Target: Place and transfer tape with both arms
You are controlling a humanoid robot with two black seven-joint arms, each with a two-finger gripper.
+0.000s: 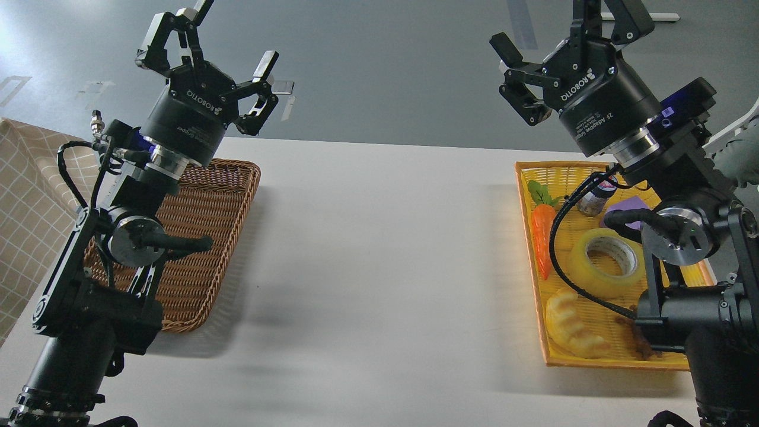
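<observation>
Head view: both our claws, left (222, 56) and right (560, 50), wide open, empty; translucent yellow tape roll (605, 256) below right claw—we should descend squarely.

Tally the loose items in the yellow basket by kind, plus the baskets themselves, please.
Tape roll: 1
Toy carrot: 1
Bread toy: 1
Small jar: 1
Purple item, partly hidden: 1
Brown item, partly hidden: 1
Baskets, yellow basket and brown wicker basket: 2
Total: 8
</observation>
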